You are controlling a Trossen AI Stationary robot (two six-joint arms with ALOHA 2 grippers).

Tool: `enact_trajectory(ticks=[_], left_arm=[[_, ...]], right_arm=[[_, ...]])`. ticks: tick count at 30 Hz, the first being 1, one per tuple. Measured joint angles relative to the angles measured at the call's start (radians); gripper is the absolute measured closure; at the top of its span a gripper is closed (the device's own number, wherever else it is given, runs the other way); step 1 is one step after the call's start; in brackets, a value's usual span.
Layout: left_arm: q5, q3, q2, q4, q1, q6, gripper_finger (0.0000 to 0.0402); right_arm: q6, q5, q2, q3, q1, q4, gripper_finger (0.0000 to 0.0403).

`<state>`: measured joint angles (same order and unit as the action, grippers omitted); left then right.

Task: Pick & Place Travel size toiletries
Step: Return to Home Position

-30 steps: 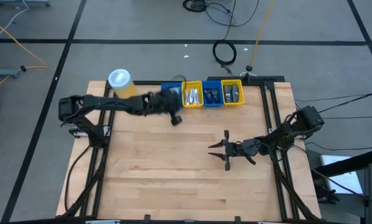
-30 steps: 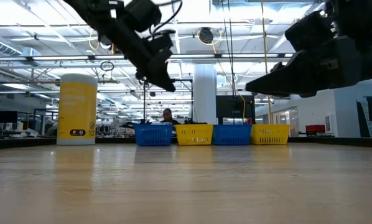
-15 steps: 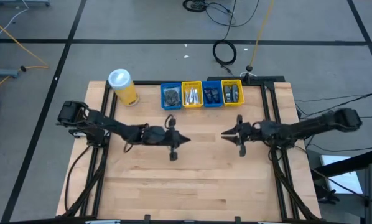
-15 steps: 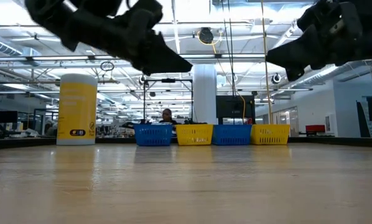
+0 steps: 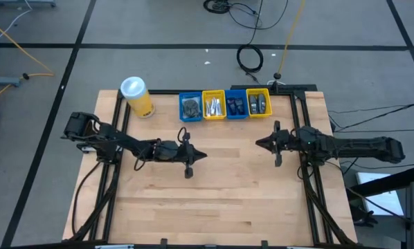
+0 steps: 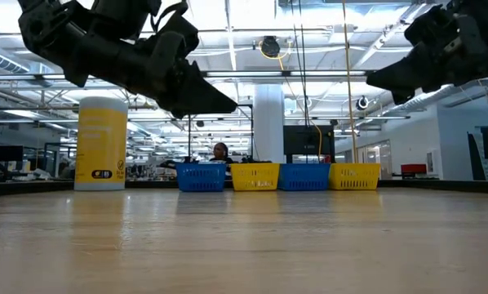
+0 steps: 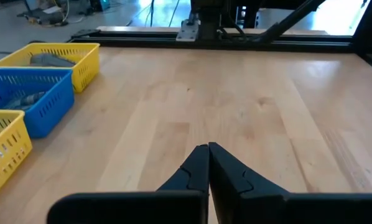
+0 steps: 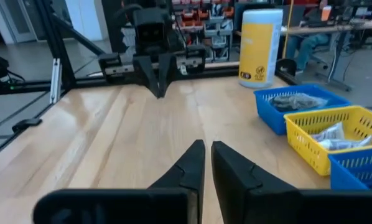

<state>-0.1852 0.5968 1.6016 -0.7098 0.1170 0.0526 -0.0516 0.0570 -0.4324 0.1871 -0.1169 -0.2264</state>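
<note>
The toiletries lie in a row of four small bins at the table's far edge: dark grey pieces in the left blue bin (image 5: 190,106), white tubes in the yellow bin (image 5: 213,105), and dark bottles in the blue bin (image 5: 236,105) and the right yellow bin (image 5: 258,104). My left gripper (image 5: 203,155) (image 7: 208,147) hangs shut and empty above the table's middle, pointing right. My right gripper (image 5: 257,143) (image 8: 207,144) hangs shut and empty right of centre, pointing left at it. In the low view, both grippers (image 6: 234,104) (image 6: 370,80) are well above the wood.
A tall yellow canister with a white lid (image 5: 136,95) (image 8: 259,46) stands at the far left corner, left of the bins. Black rails (image 5: 305,131) run along the table's sides. Bare wood (image 5: 214,194) fills the middle and near half. A person sits far behind the bins (image 6: 219,152).
My left gripper has drawn back from over the left blue bin toward the near edge and now hangs above the table's middle. My right gripper has swung from the near centre toward the far and right edges, its arm stretching out level.
</note>
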Motion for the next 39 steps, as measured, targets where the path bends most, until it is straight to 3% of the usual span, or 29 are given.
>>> enact_trajectory(ticks=[8, 18, 26, 35, 39], left_arm=[[0.000, 0.000, 0.000, 0.001, 0.000, 0.007, 0.0379], [0.000, 0.000, 0.000, 0.004, 0.000, 0.012, 0.0400], [0.000, 0.000, 0.000, -0.001, 0.000, 0.027, 0.0380], [-0.039, 0.000, -0.003, -0.037, 0.003, 0.047, 0.0397], [0.026, -0.051, -0.077, -0.070, -0.007, -0.001, 0.0395]], right_arm=[[-0.011, 0.001, 0.203, -0.003, 0.000, 0.167, 0.0383], [-0.078, 0.101, 0.432, -0.138, 0.013, 0.068, 0.0388], [-0.030, -0.028, 0.419, -0.169, 0.044, 0.155, 0.0400], [-0.013, -0.036, 0.420, -0.171, 0.060, 0.186, 0.0400], [-0.012, -0.033, 0.418, -0.172, 0.060, 0.187, 0.0399]])
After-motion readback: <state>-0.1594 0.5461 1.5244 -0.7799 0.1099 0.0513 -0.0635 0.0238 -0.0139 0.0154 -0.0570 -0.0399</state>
